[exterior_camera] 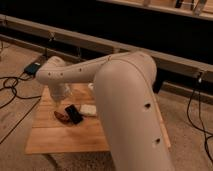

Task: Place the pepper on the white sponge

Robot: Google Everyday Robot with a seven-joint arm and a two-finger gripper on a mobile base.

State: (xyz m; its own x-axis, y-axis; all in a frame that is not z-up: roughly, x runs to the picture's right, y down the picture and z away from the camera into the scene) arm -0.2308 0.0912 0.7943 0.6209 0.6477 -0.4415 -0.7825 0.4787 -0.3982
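No text or number is legible; the pincer (62, 96) hangs over the wooden table (65, 141).

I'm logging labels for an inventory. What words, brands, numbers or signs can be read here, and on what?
No text can be read anywhere.
Robot arm: plain shell with dark dots, no lettering.
Black slab, white sponge, pepper: no markings visible.
Blue box on the floor: too blurred to tell.
Gripper, over the table just above the slab: no label visible.
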